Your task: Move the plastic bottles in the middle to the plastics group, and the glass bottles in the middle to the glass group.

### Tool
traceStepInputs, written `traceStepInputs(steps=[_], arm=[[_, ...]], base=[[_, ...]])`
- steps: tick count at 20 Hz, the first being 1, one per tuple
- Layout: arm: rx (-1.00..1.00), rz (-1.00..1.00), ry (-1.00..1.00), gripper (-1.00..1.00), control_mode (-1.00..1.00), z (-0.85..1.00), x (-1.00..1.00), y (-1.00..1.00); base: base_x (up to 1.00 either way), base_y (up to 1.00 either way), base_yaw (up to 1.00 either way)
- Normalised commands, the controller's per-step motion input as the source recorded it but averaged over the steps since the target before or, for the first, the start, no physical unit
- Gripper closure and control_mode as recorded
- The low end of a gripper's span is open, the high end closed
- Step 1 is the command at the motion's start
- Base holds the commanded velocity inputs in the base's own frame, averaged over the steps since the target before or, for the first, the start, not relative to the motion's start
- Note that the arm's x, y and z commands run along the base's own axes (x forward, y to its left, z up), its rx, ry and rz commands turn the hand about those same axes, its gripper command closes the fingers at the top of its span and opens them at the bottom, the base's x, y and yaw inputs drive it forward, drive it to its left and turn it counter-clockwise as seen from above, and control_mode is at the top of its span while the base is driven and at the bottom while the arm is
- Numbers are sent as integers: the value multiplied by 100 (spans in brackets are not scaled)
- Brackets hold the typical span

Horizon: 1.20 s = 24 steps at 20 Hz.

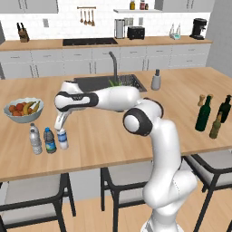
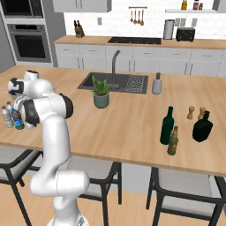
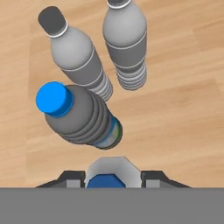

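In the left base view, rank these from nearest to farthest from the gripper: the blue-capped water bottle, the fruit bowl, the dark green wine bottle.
From the gripper:
1. Blue-capped water bottle, just to its left near the counter's front edge.
2. Fruit bowl, farther left and back on the counter.
3. Dark green wine bottle, far across at the right end.
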Motion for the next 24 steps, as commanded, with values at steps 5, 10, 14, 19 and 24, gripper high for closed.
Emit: traceStepInputs(steps=[5, 10, 14, 19, 24], arm=[[0, 0, 0, 100, -100, -6, 0, 5], [2, 0, 0, 100, -100, -7, 1, 3], [0, 1, 0, 100, -100, -26, 0, 3], [0, 0, 0, 100, -100, -38, 0, 5], [0, 0, 0, 100, -100, -11, 0, 0]], base=[[0, 0, 0], [0, 0, 0], [0, 0, 0], [0, 0, 0], [0, 0, 0]])
